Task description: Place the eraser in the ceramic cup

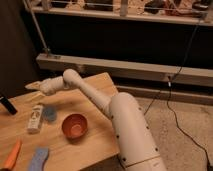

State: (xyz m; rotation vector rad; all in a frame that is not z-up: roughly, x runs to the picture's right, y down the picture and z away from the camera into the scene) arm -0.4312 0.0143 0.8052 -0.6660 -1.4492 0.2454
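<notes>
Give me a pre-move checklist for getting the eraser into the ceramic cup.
1. Ceramic cup upright, mouth open: ok.
2. Cup interior free of objects: ok.
3. Gripper located: ok, over the table's far left, well behind the cup.
4. Eraser in the gripper: cannot tell.
5. Eraser identified on the table: cannot tell.
6. Path to the cup: ok, the gripper is well above the white bottle and the small blue object.
</notes>
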